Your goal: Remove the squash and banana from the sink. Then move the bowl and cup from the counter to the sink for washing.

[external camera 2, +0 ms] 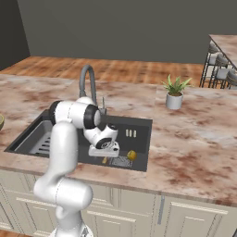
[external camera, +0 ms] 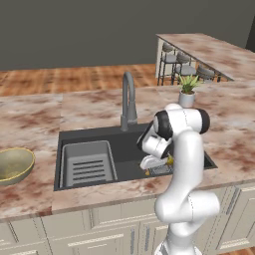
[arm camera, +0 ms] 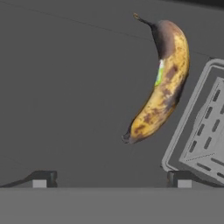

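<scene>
My gripper (arm camera: 111, 179) is down in the dark grey sink (external camera: 99, 135) at its right end, open, with nothing between its fingers. The banana (arm camera: 162, 83), yellow-brown with dark ends, lies flat on the basin floor just ahead of the fingertips and to their right, apart from them. The squash (external camera 2: 132, 155), a small yellow ball, rests on the floor near the basin's right wall, beside the hand (external camera 2: 104, 149). The olive-yellow bowl (external camera: 15, 164) stands on the counter left of the sink. The cup is out of view.
A grey ribbed tray (external camera: 88, 163) fills the sink's left part. The gooseneck faucet (external camera: 128, 99) rises behind the basin. A square drain grate (arm camera: 205, 135) lies beside the banana. A white pot with a plant (external camera: 188, 92) stands on the counter at the back right.
</scene>
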### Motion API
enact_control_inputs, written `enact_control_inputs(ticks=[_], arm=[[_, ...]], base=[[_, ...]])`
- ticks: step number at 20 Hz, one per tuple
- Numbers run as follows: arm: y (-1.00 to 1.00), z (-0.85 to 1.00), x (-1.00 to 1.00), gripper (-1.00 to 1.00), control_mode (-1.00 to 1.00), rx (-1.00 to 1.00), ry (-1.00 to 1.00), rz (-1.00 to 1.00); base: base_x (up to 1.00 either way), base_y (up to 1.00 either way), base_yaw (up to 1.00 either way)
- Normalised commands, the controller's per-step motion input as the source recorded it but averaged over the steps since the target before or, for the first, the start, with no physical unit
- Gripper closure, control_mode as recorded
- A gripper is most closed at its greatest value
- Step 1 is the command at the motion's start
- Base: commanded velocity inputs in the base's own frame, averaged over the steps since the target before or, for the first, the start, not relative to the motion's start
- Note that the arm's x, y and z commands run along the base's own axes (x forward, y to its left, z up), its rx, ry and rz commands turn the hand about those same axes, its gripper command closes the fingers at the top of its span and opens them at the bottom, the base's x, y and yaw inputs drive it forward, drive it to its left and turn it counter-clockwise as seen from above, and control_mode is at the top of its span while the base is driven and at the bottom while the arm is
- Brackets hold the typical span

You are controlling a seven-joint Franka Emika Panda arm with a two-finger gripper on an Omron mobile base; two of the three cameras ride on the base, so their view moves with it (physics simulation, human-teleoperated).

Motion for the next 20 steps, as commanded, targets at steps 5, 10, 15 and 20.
enact_control_inputs(ticks=[5, 10, 15, 20], arm=[[0.07, -0.11, 0.1, -1.0, -1.0, 0.0, 0.0, 0.0], [0.02, -0.13, 0.13, -1.0, -1.0, -0.03, 0.0, 0.0], [0.0, -0.14, 0.17, -1.0, -1.0, -0.1, 0.0, 0.0], [0.0, -0.12, 0.15, -1.0, -1.0, -0.13, -0.02, 0.0]], base=[[0.0, 0.0, 0.0], [0.0, 0.0, 0.0], [0.0, 0.0, 0.0], [0.0, 0.0, 0.0]])
